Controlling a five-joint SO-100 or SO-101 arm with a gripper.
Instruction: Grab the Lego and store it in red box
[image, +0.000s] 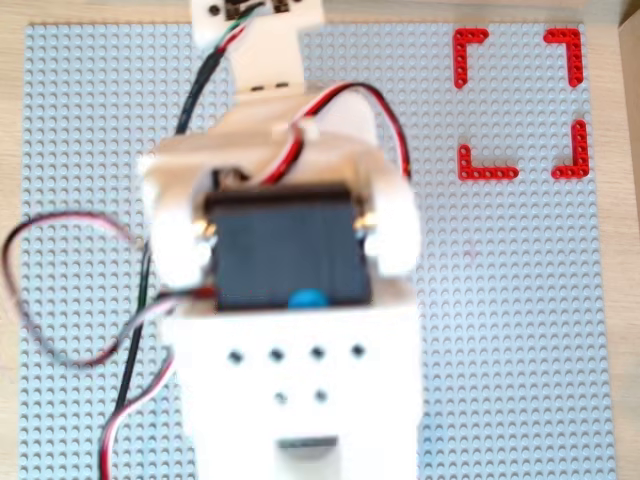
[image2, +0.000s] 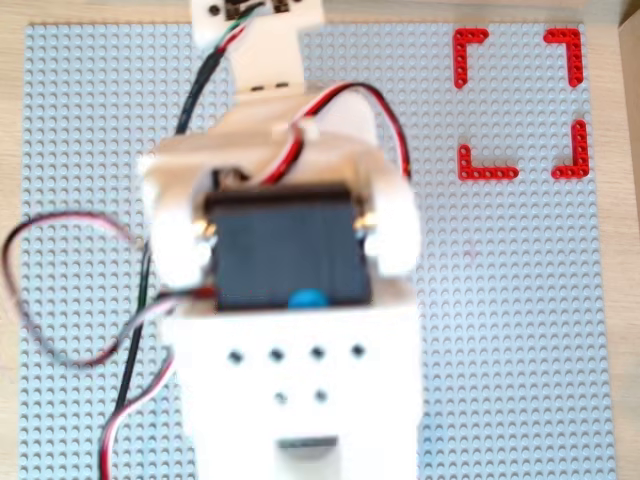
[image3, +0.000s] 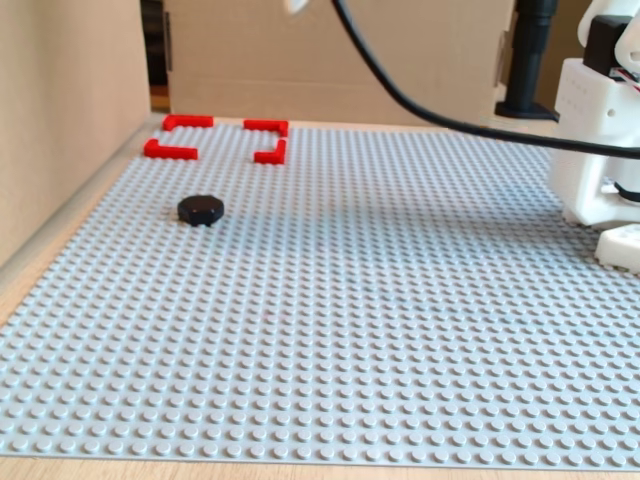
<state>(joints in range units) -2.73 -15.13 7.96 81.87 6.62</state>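
The Lego (image3: 200, 209), a small glossy black hexagonal piece, lies flat on the grey studded baseplate (image3: 380, 330) in the fixed view, a few studs in front of the red box (image3: 170, 150). It does not show in either overhead view. The red box, four red L-shaped corner brackets, is empty and lies at the top right in both overhead views (image: 470, 45) (image2: 470, 45). The white arm (image: 290, 260) (image2: 290, 260) fills the middle of both overhead views, close to the camera and blurred. Its fingers show in no view.
Red, black and white cables (image: 60, 300) loop out to the arm's left in both overhead views. In the fixed view the arm's white base (image3: 600, 130) stands at the right edge, a black cable (image3: 420, 90) crosses the top, and cardboard walls (image3: 70, 100) stand left and behind.
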